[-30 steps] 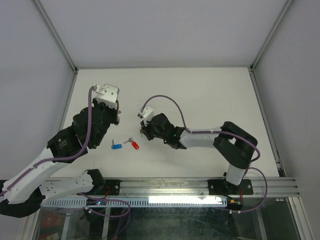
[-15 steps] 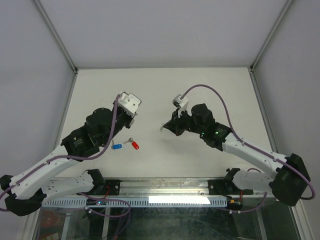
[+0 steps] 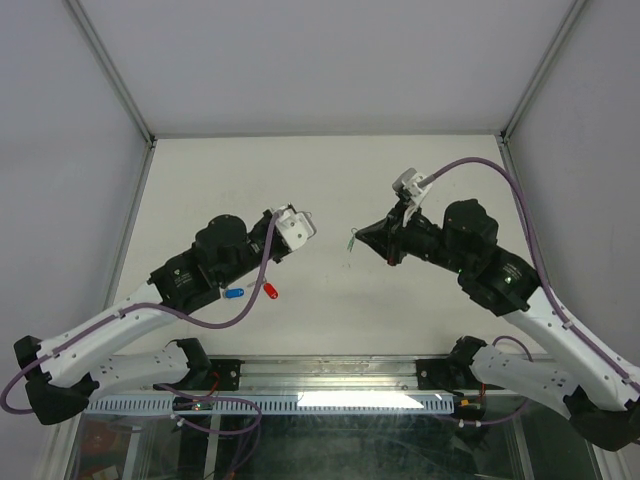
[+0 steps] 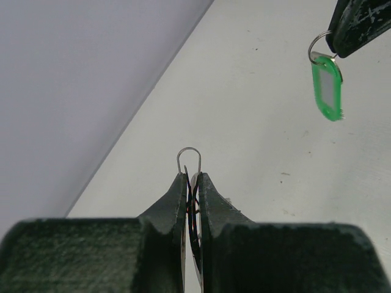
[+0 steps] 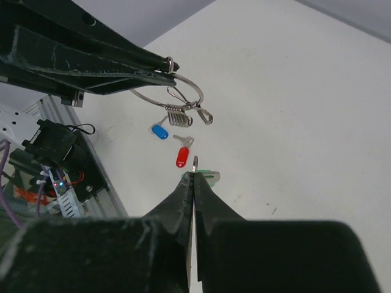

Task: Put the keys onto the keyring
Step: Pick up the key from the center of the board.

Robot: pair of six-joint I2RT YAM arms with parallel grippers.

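The left end effector [image 4: 190,181] has its two fingers pressed together on the thin silver wire keyring [image 5: 177,112]. In the left wrist view only a narrow loop of wire shows above the tips. In the right wrist view the ring hangs open below those tips in the upper middle of the frame, with a small coil and clip dangling from it.

The right end effector [image 5: 193,180] is also squeezed tight. It pinches the small silver loop at the top of the green plastic-headed key [image 4: 327,85], which hangs below it with its long axis roughly up and down, clear of the white surface [image 3: 420,170].

From the left fingertips the green key lies toward the upper right of the left wrist frame, apart from the ring and touching nothing else. From the right wrist, the ring sits above and slightly left of the right tips. In the top view the two end effectors face each other across a gap at mid-frame.

The next move likely turns on closing that gap and lining the key's loop up with the ring's wire.

The blue-headed key [image 5: 159,131] and red-headed key [image 5: 182,157] lie near each other on the surface, nearer the left arm and not yet on the ring.
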